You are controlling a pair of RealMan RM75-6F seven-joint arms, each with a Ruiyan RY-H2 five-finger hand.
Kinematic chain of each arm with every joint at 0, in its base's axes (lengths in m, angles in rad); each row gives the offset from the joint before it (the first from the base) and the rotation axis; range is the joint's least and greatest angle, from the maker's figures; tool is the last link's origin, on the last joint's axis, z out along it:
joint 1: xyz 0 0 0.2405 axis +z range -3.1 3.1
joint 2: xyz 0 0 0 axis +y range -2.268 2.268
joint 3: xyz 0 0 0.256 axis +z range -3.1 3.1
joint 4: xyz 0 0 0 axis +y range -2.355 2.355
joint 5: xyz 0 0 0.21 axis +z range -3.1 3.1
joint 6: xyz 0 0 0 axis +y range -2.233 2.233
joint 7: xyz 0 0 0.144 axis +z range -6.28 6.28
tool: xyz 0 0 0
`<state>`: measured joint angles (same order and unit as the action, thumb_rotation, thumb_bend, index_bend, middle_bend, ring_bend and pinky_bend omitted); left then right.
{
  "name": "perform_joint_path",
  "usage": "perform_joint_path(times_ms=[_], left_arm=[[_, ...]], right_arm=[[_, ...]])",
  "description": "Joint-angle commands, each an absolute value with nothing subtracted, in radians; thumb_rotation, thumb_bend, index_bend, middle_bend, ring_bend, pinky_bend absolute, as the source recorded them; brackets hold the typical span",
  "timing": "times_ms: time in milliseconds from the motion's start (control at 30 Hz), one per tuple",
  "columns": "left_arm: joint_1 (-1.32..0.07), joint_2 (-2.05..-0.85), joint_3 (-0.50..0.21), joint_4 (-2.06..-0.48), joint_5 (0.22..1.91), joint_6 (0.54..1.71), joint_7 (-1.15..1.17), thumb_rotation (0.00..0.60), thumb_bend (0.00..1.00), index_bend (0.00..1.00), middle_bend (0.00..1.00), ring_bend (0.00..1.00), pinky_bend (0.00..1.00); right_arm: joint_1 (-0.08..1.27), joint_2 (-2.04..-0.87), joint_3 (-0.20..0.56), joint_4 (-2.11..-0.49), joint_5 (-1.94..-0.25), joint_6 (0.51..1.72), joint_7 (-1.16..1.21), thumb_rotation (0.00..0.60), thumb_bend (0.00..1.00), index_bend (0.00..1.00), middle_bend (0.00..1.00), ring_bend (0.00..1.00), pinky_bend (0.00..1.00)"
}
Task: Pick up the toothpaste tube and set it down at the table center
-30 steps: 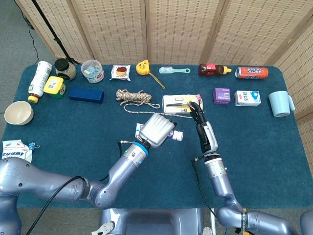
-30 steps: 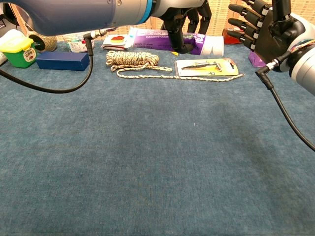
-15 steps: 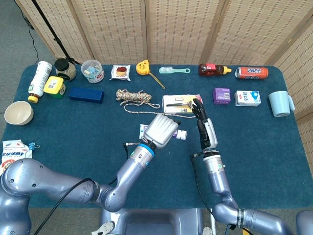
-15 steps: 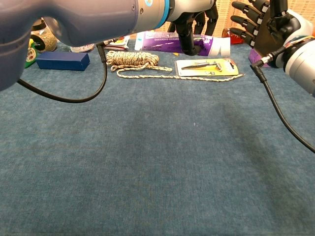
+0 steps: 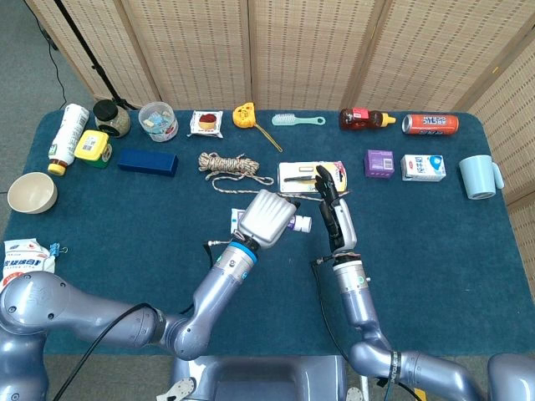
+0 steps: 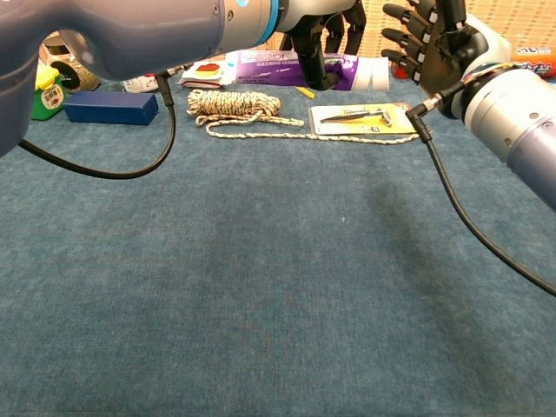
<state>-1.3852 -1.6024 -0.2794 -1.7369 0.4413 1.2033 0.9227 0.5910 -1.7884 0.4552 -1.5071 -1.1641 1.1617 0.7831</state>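
Toothpaste tube (image 6: 287, 68) is gripped by the left hand (image 5: 266, 218) and carried lying flat above the middle of the desk (image 5: 125, 217); in the chest view the dark fingers (image 6: 311, 54) are seen wrapped over its purple body, with the white cap end pointing toward the right hand (image 5: 334, 213). In the head view only the cap and a sliver of the tube's other end are visible on either side of the silver back of the hand. The right hand is held upright just beside the cap with its fingers spread and nothing grasped in them.

Behind the tube, a coiled rope (image 5: 227, 165) and a carded tool pack (image 5: 306, 174) are laid on the blue cloth. Along the far edge are ranged a white bottle (image 5: 67, 134), a dark jar (image 5: 109, 117), a clear tub (image 5: 159, 121), a snack packet (image 5: 206, 123), a yellow tape measure (image 5: 244, 114), a mint brush (image 5: 296, 120), a sauce bottle (image 5: 365, 119) and an orange can (image 5: 430, 124). A blue box (image 5: 147, 161) is set toward the left, a purple box (image 5: 379, 162) and a small carton (image 5: 423, 167) toward the right, with a pale blue mug (image 5: 479, 176) near the right edge. A bowl (image 5: 32, 193) is placed by the left edge.
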Motion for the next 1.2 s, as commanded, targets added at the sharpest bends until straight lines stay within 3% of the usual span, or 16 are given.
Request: perform_joint_path(times_ms=[33, 1200], left_arm=[[-1.38, -1.602, -0.28, -1.738, 0.442, 1.203, 0.922, 0.6, 1.0, 0.62, 0.53, 0.59, 0.63], [-1.382, -1.627, -0.328, -1.707, 0.398, 1.171, 0.944, 0.6, 1.0, 0.63, 0.53, 0.59, 0.63]], right_arm=[[0.593, -1.798, 0.457, -1.507, -1.163, 1.163, 0.775, 0.112, 0.0, 0.0, 0.0, 0.0, 0.0], [0.597, -1.828, 0.47, -1.511, -1.19, 1.143, 0.775, 0.12, 0.0, 0.0, 0.0, 0.0, 0.0]])
